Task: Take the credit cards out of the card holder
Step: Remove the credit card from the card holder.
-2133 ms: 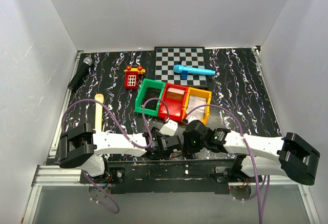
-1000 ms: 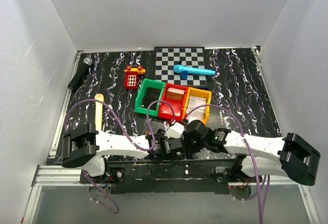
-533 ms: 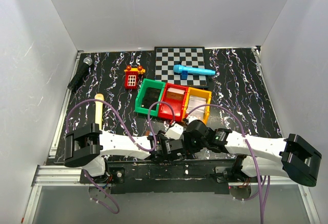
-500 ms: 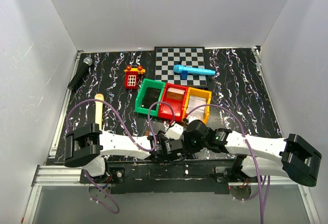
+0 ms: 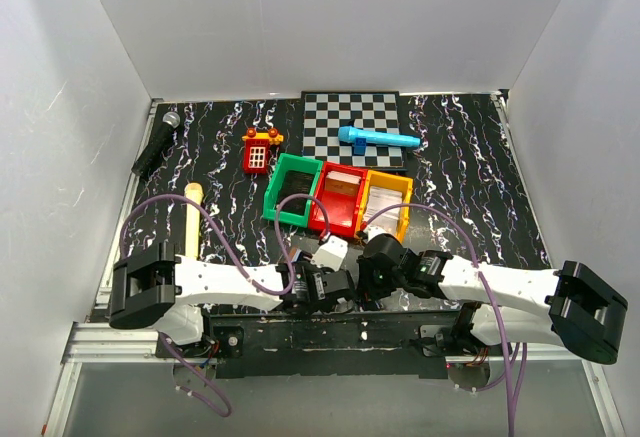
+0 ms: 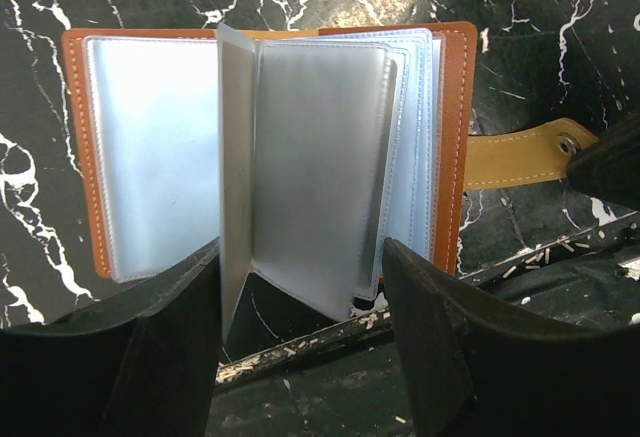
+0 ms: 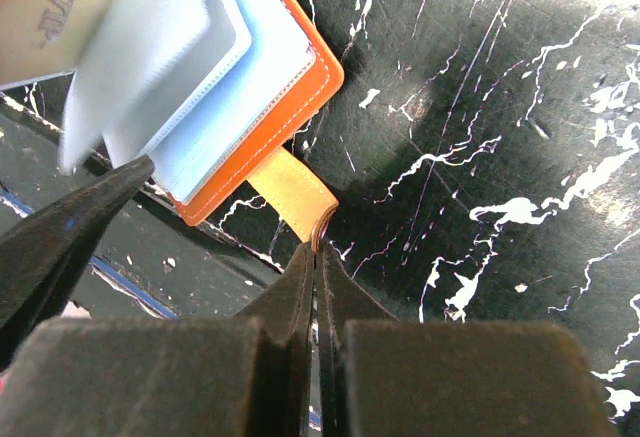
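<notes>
The card holder [image 6: 450, 147] lies open on the black marbled table, orange-brown leather with pale blue glossy sleeves [image 6: 310, 167] fanned up. My left gripper [image 6: 300, 357] is open, with its fingers [image 6: 110, 347] on either side of the sleeves' near edge. My right gripper [image 7: 318, 247] is shut on the holder's tan strap [image 7: 290, 192]. A tan credit card [image 7: 45, 7] with printed letters shows at the sleeves' top left in the right wrist view. In the top view both grippers [image 5: 345, 282] meet at the near table edge and hide the holder.
Green [image 5: 270, 197], red [image 5: 322, 219] and orange [image 5: 400, 219] bins stand just beyond the grippers; the red and orange ones hold flat pale things. Farther off lie a checkerboard [image 5: 330, 127], blue marker [image 5: 378, 139], red toy [image 5: 259, 152], microphone [image 5: 155, 144] and wooden handle [image 5: 192, 219].
My left arm's elbow has swung left and its wrist has shifted slightly left. The right arm holds still.
</notes>
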Robot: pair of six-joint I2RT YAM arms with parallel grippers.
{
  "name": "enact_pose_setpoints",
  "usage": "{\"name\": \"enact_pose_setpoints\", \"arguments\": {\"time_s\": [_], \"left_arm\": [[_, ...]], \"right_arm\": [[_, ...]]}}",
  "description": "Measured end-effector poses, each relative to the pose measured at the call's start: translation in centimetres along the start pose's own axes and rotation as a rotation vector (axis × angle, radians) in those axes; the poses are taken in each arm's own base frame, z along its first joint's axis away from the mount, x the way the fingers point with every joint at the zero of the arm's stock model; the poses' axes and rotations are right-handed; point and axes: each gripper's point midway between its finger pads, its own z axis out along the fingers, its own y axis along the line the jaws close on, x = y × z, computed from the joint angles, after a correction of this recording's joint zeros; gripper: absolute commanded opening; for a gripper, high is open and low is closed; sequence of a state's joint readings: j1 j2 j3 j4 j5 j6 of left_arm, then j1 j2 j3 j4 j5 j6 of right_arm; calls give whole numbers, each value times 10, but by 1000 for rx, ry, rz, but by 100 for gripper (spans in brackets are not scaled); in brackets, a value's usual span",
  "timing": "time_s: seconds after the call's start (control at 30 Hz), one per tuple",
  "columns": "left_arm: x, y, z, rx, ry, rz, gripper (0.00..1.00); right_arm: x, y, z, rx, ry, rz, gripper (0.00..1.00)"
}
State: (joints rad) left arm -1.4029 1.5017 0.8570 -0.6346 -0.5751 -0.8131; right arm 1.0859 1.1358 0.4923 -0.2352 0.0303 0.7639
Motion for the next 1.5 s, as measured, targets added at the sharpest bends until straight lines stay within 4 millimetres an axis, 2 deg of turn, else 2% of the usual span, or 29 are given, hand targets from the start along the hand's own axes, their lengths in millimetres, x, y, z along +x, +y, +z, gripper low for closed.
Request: {"name": "enact_pose_setpoints", "arguments": {"time_s": [0.23,0.77,1.5], "left_arm": [[-2,9,-5,-19,-19,-27,66],[-10,11,-10,-7,-50,-25,66],[-24,-22,-17,154,-80,-5,68]], "right_arm": [[0,0,0,0,0,0,1],[0,0,0,0,0,0,1],[4,-3,1,5,5,16,1]]}}
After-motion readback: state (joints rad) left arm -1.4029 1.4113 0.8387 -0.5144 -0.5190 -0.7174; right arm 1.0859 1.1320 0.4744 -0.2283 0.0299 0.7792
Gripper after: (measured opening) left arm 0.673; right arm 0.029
